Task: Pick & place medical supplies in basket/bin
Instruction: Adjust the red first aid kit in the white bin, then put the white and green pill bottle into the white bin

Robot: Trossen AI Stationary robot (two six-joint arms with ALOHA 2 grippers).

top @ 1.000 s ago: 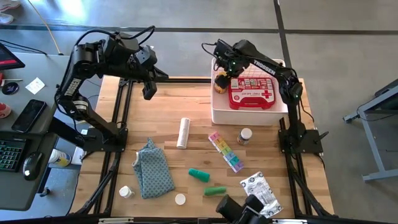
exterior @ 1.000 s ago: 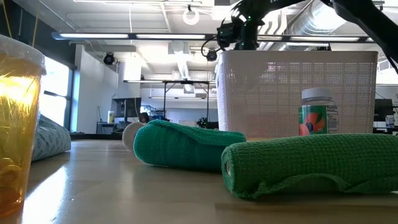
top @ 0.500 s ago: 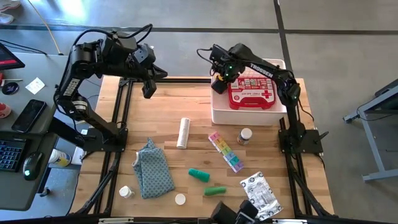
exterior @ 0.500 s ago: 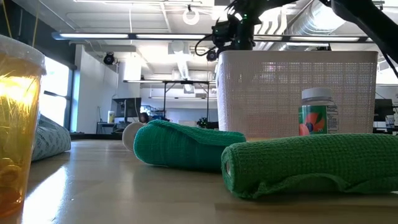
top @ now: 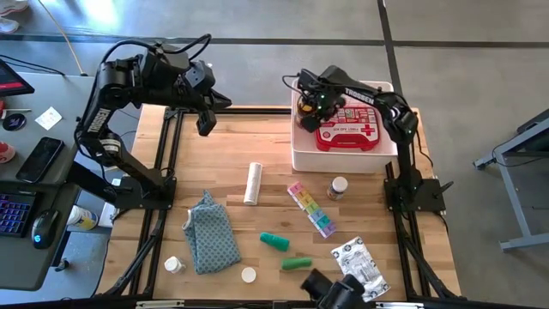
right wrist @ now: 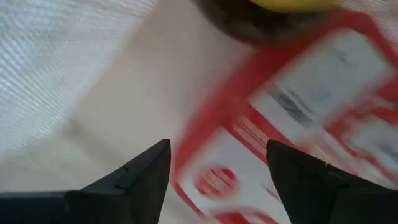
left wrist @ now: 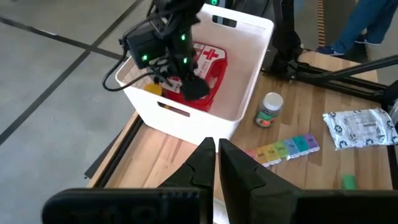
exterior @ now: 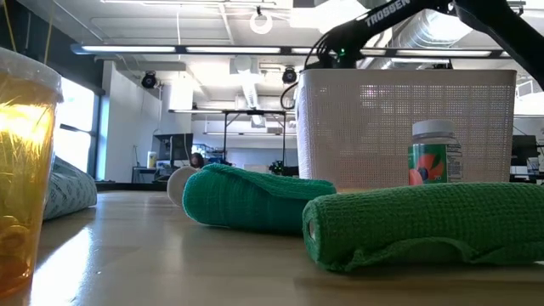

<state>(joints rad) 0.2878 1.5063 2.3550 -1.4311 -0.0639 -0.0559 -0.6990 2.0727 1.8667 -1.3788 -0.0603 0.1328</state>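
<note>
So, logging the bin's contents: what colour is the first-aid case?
Red with white panels and a cross, the first-aid case shows best in the high view.

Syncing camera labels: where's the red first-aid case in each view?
High view: red first-aid case lies in the white bin, right-rear of the table, by the right claw.
Low view: not visible; the bin's lattice wall hides it.
Left wrist view: in the bin, upper centre.
Right wrist view: fills the frame beyond the open claw.
Shared landmark: the white bin.
</note>
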